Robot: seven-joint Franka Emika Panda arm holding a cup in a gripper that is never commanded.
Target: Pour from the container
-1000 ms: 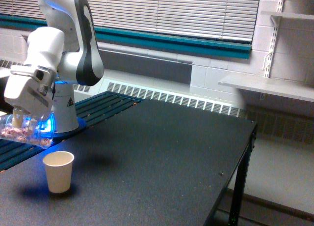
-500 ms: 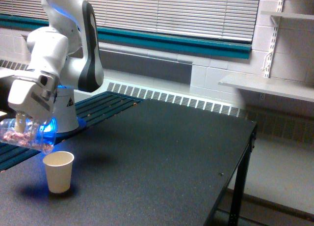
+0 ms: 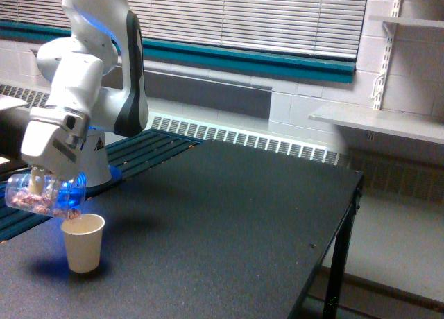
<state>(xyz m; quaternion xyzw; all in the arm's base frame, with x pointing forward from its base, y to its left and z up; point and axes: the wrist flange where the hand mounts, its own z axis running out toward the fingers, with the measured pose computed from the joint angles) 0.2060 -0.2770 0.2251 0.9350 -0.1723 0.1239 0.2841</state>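
Hidden or unclear first: the fingers of the white gripper (image 3: 35,182) are mostly masked by the gripper body and by glare from blue light, so only one pale fingertip shows against the cup wall. The top of the white and dark grey robot arm (image 3: 97,62) is cut off by the upper edge. The near edge of the dark, matte, speckled bench (image 3: 229,215) runs out of the bottom.

The gripper is pinching the clear, see-through plastic container (image 3: 43,194), which lies tipped almost on its side at the exterior view's left, its mouth pointing toward the exterior view's right and slightly down. Small brownish-pink bits sit along its lower wall and crowd toward the mouth (individual pieces too small to separate). Whether any bits are falling cannot be made out.

Just under the mouth stands a small cream paper cup (image 3: 83,243), upright on the bench, tapered, smooth-sided, casting a bluish shadow. The container's lip is just above its rim; whether they touch is unclear. The cup's inside is only partly visible.

Behind: the arm's base on a ribbed dark blue slatted panel (image 3: 149,149), white horizontal blinds (image 3: 243,17), a teal wall stripe, a grey wall shelf (image 3: 378,121).
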